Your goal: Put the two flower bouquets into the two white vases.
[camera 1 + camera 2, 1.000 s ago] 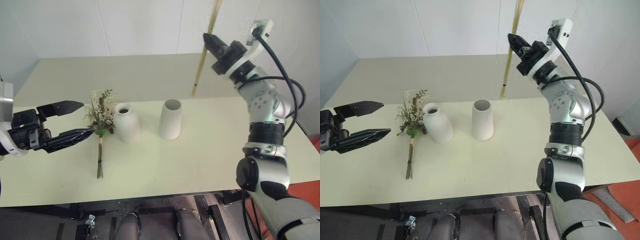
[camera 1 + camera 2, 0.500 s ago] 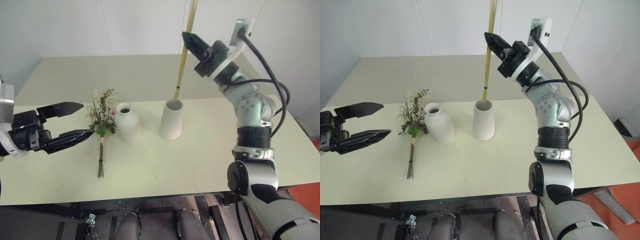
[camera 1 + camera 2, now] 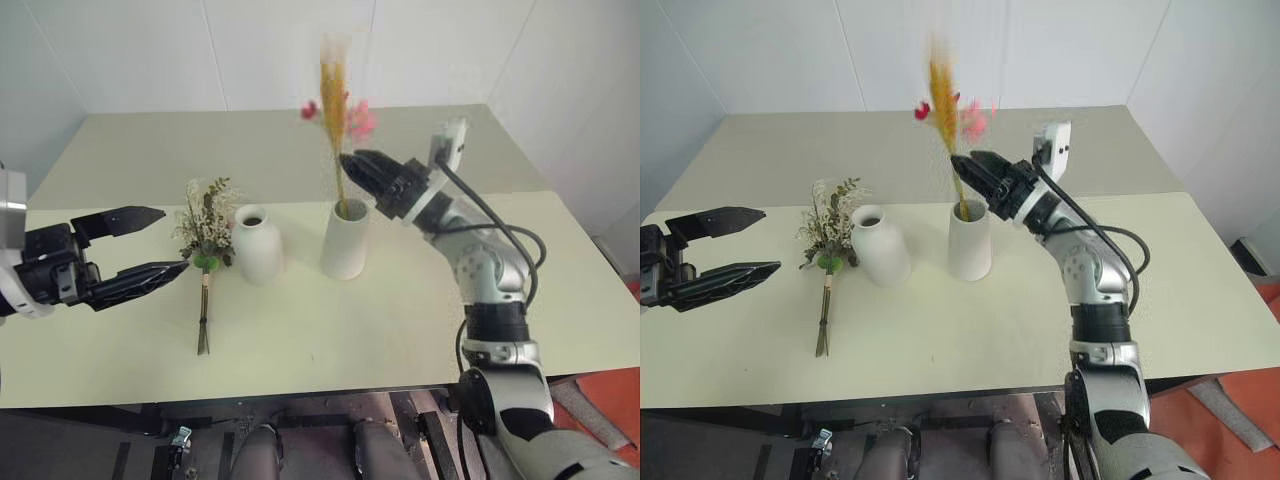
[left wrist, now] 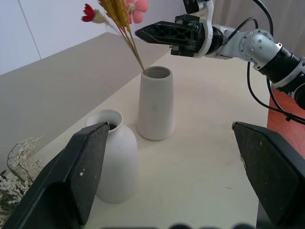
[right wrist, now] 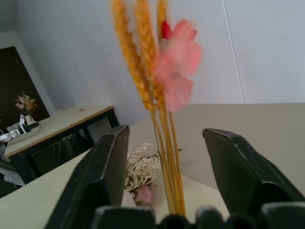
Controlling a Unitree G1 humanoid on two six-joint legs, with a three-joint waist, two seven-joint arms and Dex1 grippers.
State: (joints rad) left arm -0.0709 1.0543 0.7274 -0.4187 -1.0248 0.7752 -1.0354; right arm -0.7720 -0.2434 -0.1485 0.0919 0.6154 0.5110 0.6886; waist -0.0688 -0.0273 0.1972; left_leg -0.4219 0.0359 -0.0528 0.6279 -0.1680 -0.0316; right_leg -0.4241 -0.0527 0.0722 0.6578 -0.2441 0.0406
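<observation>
Table point(image 3: 420, 330): pale, broad, wide bare surface on the right half and along the near edge; ample room there for arm travel. Far edge close to the wall.

Tapered cylinder vase point(image 3: 343, 240): upright near table centre, slim wheat-and-pink-blossom bouquet point(image 3: 335, 110) standing in its mouth, stems leaning toward the bottle vase side. Risk judged: top-heavy spray could tip out or pull the vase over if brushed.

Bottle-shaped vase point(image 3: 256, 245): upright, empty, just beside the cylinder vase. Narrow neck; risk judged of bushy stems catching the rim and toppling it into its neighbour.

Right gripper point(image 3: 352, 163): fingers spread apart, holding nothing, stems between the fingers in the right wrist view, tips just above the cylinder vase's rim. Risk judged: snagging the stems on withdrawal; straight pull-back toward the open right side advisable.

Left gripper point(image 3: 155, 240): jaws wide, empty, level, near the bushy bouquet point(image 3: 204, 235).

Bushy bouquet: flat on the table, head touching or nearly touching the bottle vase, stems pointing toward the near edge. Little clearance at the head end; stem end free for grasping.
</observation>
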